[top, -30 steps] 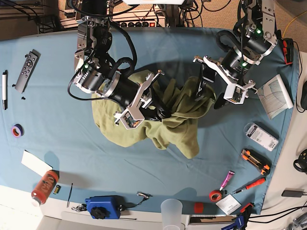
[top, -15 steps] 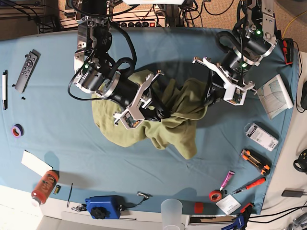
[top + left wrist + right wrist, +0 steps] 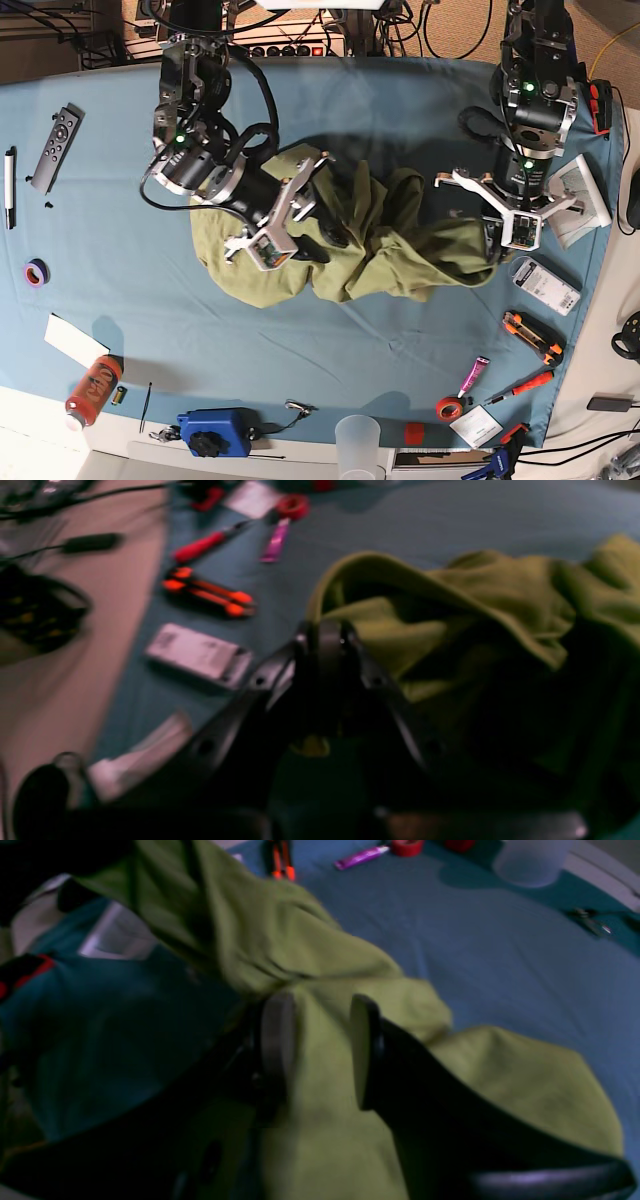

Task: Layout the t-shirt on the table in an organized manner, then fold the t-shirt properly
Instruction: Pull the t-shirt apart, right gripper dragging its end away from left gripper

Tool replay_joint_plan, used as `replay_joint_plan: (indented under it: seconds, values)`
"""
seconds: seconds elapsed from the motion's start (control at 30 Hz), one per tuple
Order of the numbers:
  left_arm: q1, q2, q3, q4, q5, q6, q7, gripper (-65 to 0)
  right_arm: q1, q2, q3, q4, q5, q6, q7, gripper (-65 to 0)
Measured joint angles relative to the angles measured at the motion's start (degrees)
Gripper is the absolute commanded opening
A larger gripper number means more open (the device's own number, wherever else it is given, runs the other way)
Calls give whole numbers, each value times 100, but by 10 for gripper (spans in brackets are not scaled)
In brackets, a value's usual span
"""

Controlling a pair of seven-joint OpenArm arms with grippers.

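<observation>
Lying bunched mid-table [image 3: 100,230], the t-shirt [image 3: 380,262] has its 3 o'clock edge clamped in the left gripper [image 3: 325,630], jaws together on the cloth, while the right gripper [image 3: 314,1045] over the shirt's middle straddles a fold with jaws apart.

The t-shirt [image 3: 300,270] is plain olive-green, crumpled and bunched rather than spread flat. It lies on the table [image 3: 100,250], near the middle of its light-blue cloth, somewhat toward the far edge. One end is drawn out into a stretched band [image 3: 450,250] toward the table's right side; the rest sits in rumpled folds [image 3: 320,1050] with a raised, hollow fold [image 3: 400,580].
</observation>
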Motion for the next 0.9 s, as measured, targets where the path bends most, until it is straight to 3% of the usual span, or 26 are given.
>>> replay_joint_plan:
  seconds: [0.23,0.47,0.7,0.9]
  values:
    - [2,0,0,0,634,83,46,-650,-2,33,1375,0,297,-2,-450,-457]
    - [-122,-101,0,0,579,-68,-109,-650,-251,577,2511,0,763,-2,-608,-457]
    - [-153,-140,4,0,343,-111,-111,-650,-756,925,2706,0,820,0,-769,-457]
    - [-153,-142,4,0,343,-111,-109,-650,-973,942,2708,0,498,-2,-767,-457]
